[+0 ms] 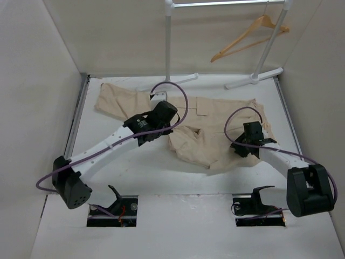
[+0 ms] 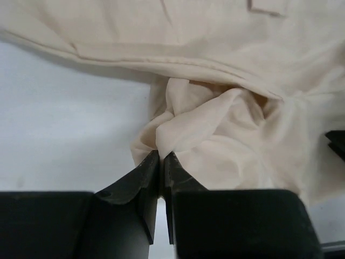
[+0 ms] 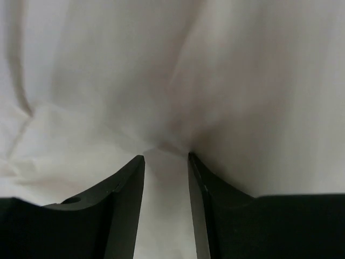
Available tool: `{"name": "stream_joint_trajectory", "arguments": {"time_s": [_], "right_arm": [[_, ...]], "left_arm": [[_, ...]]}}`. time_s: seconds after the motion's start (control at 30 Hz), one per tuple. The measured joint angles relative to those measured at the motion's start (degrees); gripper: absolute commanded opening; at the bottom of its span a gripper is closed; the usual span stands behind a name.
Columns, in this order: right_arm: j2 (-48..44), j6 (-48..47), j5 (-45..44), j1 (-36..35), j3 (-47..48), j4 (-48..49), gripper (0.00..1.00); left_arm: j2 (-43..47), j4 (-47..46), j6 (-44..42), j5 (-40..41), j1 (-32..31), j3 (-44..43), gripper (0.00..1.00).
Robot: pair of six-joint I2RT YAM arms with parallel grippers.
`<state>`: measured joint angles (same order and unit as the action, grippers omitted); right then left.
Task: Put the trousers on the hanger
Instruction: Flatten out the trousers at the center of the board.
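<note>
The light beige trousers [image 1: 215, 116] lie wrinkled on the white table, one leg reaching to the far left. My left gripper [image 1: 168, 125] is raised over their middle. In the left wrist view it [image 2: 161, 154] is shut on a bunched fold of the trousers [image 2: 215, 135]. My right gripper [image 1: 249, 141] is down on the right part of the trousers. In the right wrist view its jaws [image 3: 166, 156] stand narrowly apart with trouser cloth [image 3: 167, 81] gathered between them. The wooden hanger [image 1: 245, 38] hangs from the rack at the far right, away from both grippers.
The white metal clothes rack [image 1: 168, 43] stands at the back, its feet [image 1: 253, 78] on the table just beyond the trousers. White walls close in the left, right and back. Bare table [image 1: 135, 172] lies between the trousers and the arm bases.
</note>
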<state>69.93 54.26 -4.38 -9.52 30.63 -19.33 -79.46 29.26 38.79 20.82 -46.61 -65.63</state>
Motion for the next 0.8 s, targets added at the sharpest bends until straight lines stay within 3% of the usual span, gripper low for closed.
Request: {"name": "stream_joint_trajectory", "arguments": {"time_s": [0.17,0.33,0.37,0.43,0.5,0.63,0.73,0.8], "right_arm": [[4.4,1.2,0.6,1.5,2.3,2.8,0.41],[5.2,1.2,1.6,3.0,2.6,4.3,0.41],[5.3,1.0,1.5,3.6,2.6,4.5,0.39],[5.4,1.0,1.5,4.7,2.5,4.7,0.38],[5.5,1.0,1.5,5.4,2.5,4.9,0.39],[5.4,0.9,1.4,5.5,2.5,5.0,0.41],[4.7,0.6,1.2,5.5,2.0,5.0,0.42],[4.0,0.4,1.1,5.6,1.4,5.1,0.42]], "left_arm": [[0.0,21.5,-4.5,10.8,-6.8,-23.7,0.07],[-8.7,37.9,-10.6,21.0,-10.2,-47.0,0.1],[-11.1,39.5,-12.4,23.1,-10.3,-50.9,0.13],[-15.1,40.3,-16.0,24.7,-9.6,-55.7,0.31],[-17.5,36.7,-18.7,22.3,-8.1,-54.6,0.54],[-22.0,25.2,-18.4,13.3,-5.1,-45.7,0.77],[-21.1,18.0,-15.9,8.5,-4.3,-34.6,0.76],[-15.7,14.4,-13.3,7.0,-4.0,-24.3,0.68]]}}
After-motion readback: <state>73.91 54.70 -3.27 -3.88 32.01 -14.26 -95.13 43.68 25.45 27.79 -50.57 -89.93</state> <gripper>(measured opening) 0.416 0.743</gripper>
